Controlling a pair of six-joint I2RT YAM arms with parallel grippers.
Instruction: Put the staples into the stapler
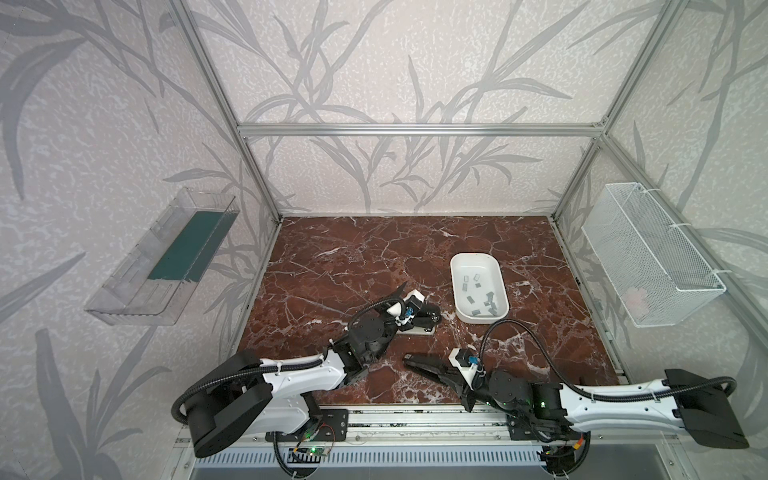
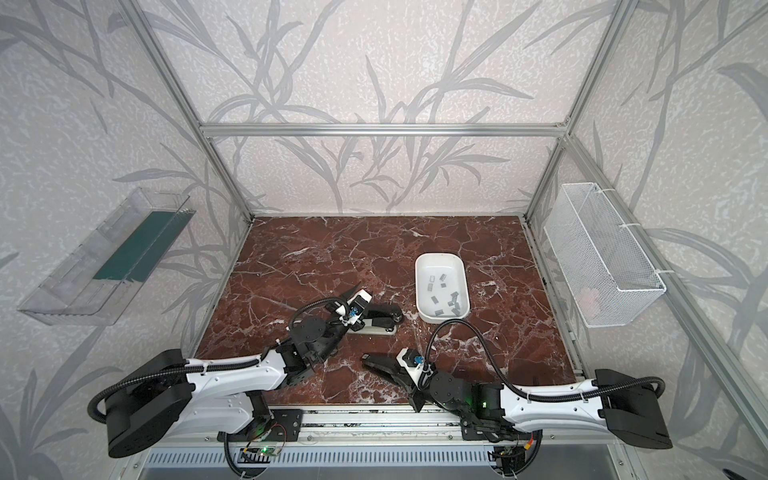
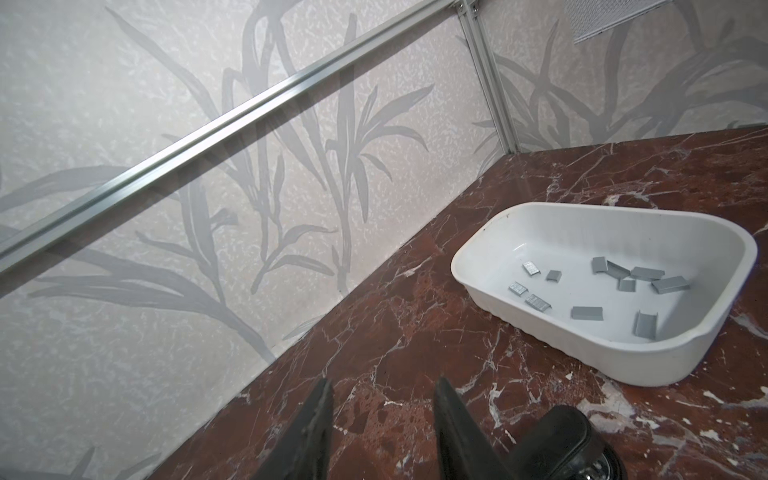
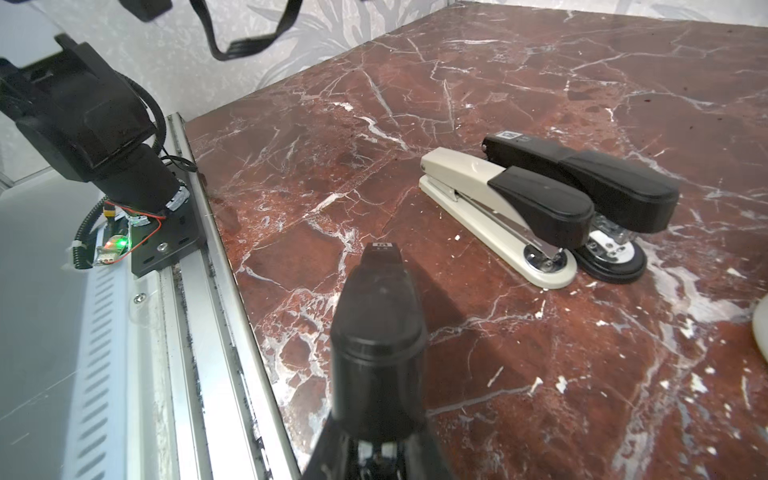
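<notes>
Staples are all loose in the white tray, about a dozen short grey strips scattered over its floor, a few overlapping. I see none outside the tray. The tray sits right of centre on the marble table.

Two staplers lie side by side just left of the tray, nothing between them and it: a beige stapler with a black top and a black stapler on the far side. Both look closed and flat on the table. I can't tell if they touch each other.

Left gripper: fingers apart with bare table showing through the gap, nothing held. In both top views it hangs over the staplers, fingers angled toward the back wall. The left wrist view shows the black stapler's rounded end right beside one finger; contact unclear.

Right gripper: fingers closed around another black stapler, off near the front edge of the table and pointing left, well apart from the other staplers and tray. There's a small pale bit at the very tip. That's a label on the stapler.
</notes>
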